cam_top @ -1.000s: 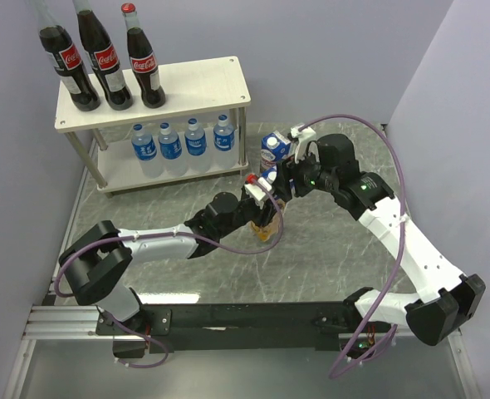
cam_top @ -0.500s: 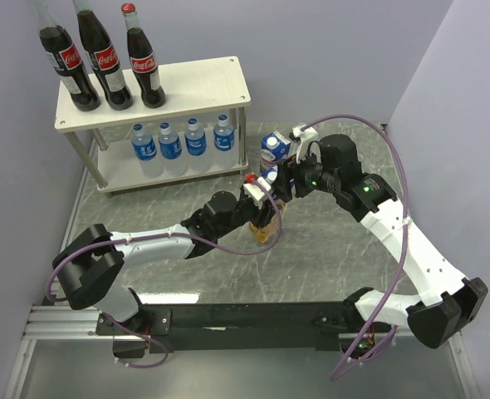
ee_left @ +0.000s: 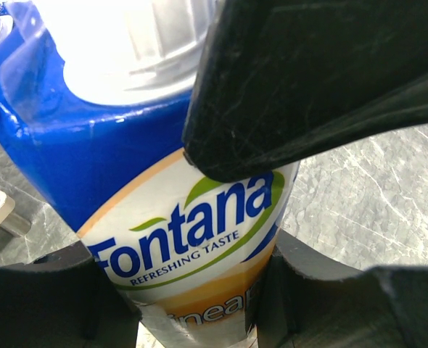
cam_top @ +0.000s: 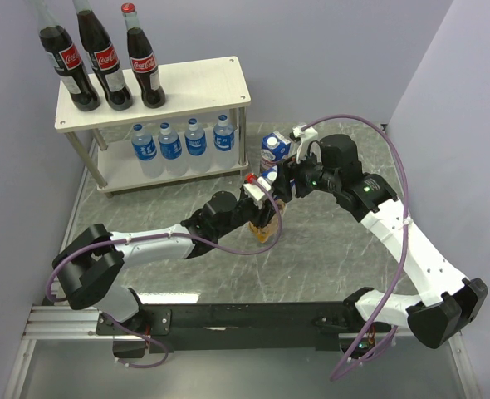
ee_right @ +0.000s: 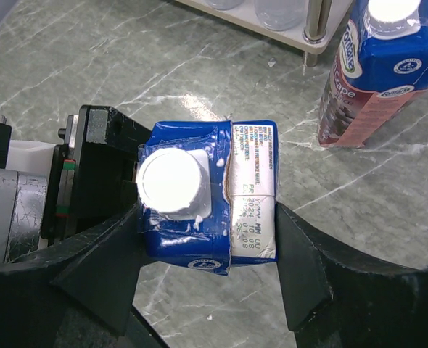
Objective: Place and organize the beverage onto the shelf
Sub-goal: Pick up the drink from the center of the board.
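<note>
A yellow pineapple juice carton [cam_top: 266, 226] [ee_left: 192, 225] [ee_right: 221, 188] is held in the air above mid-table, between both arms. My left gripper [cam_top: 257, 212] [ee_left: 188, 304] is shut on its body, with one finger on each side of the label. My right gripper [cam_top: 276, 187] [ee_right: 207, 239] comes from above, and its fingers press the two sides of the carton's blue top by the white cap. The purple carton [cam_top: 274, 150] [ee_right: 377, 72] stands upright just behind. On the shelf [cam_top: 203, 79], three cola bottles [cam_top: 104, 58] stand on the top board. Several water bottles [cam_top: 183, 141] line the lower board.
The right half of the shelf's top board is bare. A silver shelf leg [ee_right: 314, 18] stands close to the purple carton. Grey walls close in the table at the back, left and right. A black rail [cam_top: 245, 316] runs along the near edge.
The left arm's elbow shifted slightly early on. The yellow carton and both grippers stay in the same place.
</note>
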Robot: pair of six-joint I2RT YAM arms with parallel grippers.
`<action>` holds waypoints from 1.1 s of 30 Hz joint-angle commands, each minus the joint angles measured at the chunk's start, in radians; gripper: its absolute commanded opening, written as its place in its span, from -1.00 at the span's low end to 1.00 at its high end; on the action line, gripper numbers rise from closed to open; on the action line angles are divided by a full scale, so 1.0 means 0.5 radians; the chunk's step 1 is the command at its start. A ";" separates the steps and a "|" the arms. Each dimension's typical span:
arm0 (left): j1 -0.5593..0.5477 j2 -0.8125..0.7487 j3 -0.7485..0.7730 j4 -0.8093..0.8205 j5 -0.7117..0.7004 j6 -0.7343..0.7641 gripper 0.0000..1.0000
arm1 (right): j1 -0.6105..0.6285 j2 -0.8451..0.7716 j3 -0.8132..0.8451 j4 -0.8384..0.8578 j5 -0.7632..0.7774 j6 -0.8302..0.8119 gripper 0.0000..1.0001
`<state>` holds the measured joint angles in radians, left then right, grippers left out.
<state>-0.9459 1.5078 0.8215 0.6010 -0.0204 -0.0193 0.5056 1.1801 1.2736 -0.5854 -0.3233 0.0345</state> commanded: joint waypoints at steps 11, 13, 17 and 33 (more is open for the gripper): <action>0.002 -0.076 0.136 0.053 0.090 -0.056 -0.80 | -0.005 -0.154 0.232 0.450 -0.225 0.026 0.03; -0.001 -0.079 0.143 0.053 0.102 -0.072 -0.74 | -0.005 -0.142 0.251 0.444 -0.231 0.026 -0.19; 0.002 -0.083 0.161 0.047 0.151 -0.121 -0.60 | -0.005 -0.127 0.272 0.438 -0.240 0.032 -0.45; -0.001 -0.116 0.140 0.022 0.351 -0.204 0.99 | -0.060 -0.090 0.239 0.441 -0.271 0.017 -0.99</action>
<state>-0.9421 1.5002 0.8593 0.5594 0.0937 -0.1104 0.4835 1.1820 1.2976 -0.6182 -0.3706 0.0235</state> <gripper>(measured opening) 0.990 0.702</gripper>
